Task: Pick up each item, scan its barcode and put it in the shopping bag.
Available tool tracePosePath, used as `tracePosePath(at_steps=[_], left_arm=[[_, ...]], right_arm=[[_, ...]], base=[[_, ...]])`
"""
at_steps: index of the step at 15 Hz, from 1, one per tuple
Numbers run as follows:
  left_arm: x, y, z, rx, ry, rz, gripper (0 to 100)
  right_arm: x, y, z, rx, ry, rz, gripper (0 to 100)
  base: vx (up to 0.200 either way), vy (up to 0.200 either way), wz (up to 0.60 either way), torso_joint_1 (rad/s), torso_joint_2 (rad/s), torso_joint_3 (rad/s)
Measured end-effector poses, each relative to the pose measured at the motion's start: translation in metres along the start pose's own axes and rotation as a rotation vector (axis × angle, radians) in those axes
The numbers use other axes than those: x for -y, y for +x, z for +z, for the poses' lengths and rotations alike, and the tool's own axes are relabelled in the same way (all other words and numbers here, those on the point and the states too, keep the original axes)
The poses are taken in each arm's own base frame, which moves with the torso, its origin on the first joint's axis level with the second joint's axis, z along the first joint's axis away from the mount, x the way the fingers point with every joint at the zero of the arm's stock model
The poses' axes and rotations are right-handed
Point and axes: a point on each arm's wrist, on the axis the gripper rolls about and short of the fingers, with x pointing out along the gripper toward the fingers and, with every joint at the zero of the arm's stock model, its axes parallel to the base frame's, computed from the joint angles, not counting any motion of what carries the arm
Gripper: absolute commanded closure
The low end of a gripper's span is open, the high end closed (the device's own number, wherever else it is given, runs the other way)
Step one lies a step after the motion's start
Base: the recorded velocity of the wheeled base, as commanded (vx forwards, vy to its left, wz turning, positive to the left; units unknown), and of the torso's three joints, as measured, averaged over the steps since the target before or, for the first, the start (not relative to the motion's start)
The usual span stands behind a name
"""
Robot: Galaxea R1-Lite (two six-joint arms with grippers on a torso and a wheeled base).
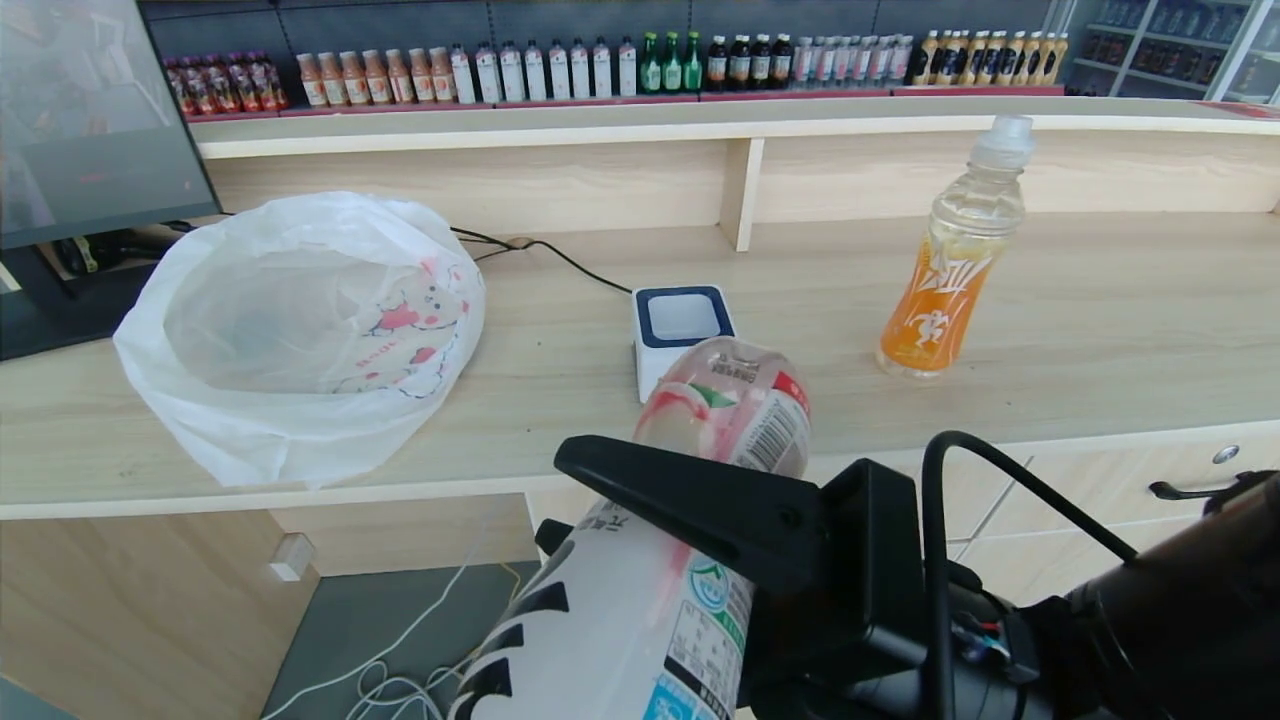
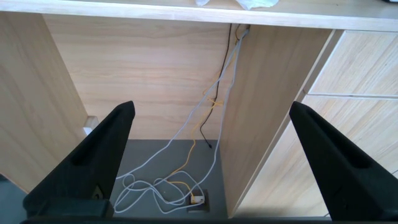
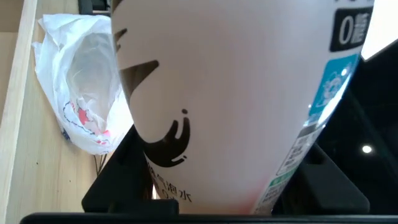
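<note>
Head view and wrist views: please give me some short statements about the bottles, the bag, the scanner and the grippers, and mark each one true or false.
1. The right gripper is shut on a white-labelled bottle. True.
2. The orange bottle lies on its side. False: it stands upright on the counter.
3. The left gripper is open and holds nothing. True.
4. The scanner sits inside the shopping bag. False: it stands on the counter, between the bag and the orange bottle.
</note>
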Motion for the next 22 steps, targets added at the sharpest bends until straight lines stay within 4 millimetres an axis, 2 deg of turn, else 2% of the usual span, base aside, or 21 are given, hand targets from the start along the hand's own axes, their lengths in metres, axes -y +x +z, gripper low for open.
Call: tracePosePath(at_steps=[11, 22], left_arm=[[0.0, 0.0, 0.0, 0.0, 0.0, -0.001, 0], [0.0, 0.0, 0.0, 0.0, 0.0, 0.0, 0]], right_arm=[[0.001, -0.0005, 0.0002, -0.001, -0.002, -0.002, 100], [-0.004, 0.0002, -0.0006, -0.005, 0.083, 0.013, 100]], base=[[0.0, 0.0, 0.0, 0.0, 0.0, 0.0], [0.0, 0.0, 0.0, 0.0, 0.0, 0.0]])
